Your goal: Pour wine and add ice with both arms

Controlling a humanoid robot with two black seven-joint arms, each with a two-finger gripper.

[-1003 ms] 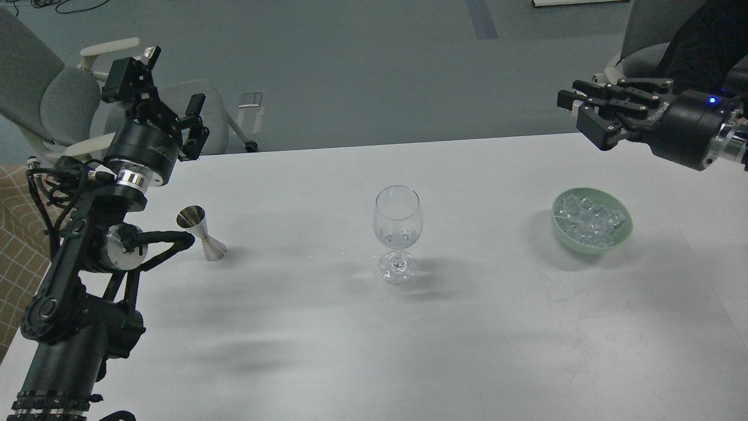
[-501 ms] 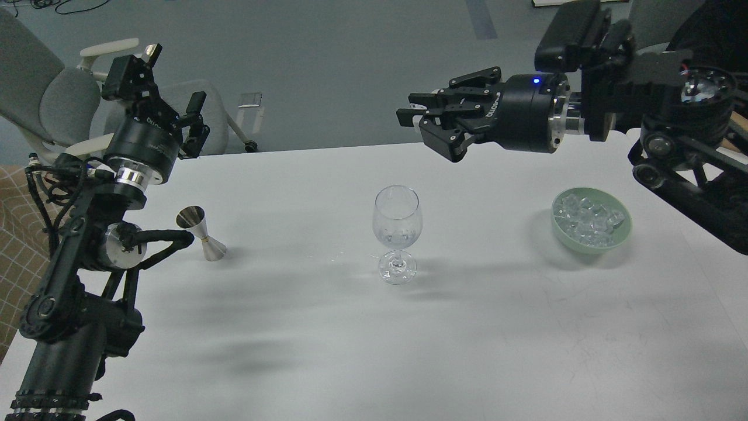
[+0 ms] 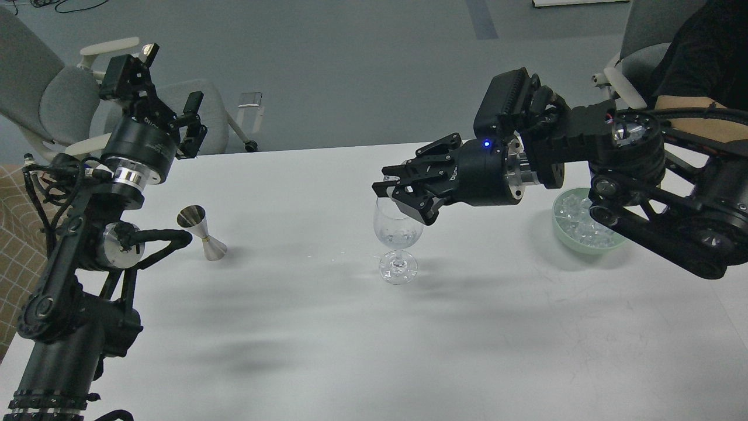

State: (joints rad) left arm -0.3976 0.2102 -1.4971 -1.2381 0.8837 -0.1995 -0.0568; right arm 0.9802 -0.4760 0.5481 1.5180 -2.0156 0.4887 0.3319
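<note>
Hovering: your right claw (image 3: 403, 196) sits at the glass (image 3: 398, 225) rim; whether it holds ice, you cannot tell.
Left claw (image 3: 158, 88): spread wide, empty, raised.
Ice (image 3: 575, 219): glassy, slippery chunks in the green bowl (image 3: 570, 240); pinch across flat faces.
Wine (image 3: 397, 237): a thin clear pool in the glass.
Glass: thin, fragile, tippy on its stem.
Measuring cup (image 3: 201, 233): shiny steel, hourglass-shaped.

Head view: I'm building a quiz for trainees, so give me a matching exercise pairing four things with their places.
Things:
1. jigger
2. wine glass
3. green bowl
4. left end effector

Places:
A. table's right side, holding ice
B. raised beyond the table's far left edge
C. table's left side
D. table centre, under the right end effector

Pairs: 1-C, 2-D, 3-A, 4-B
</note>
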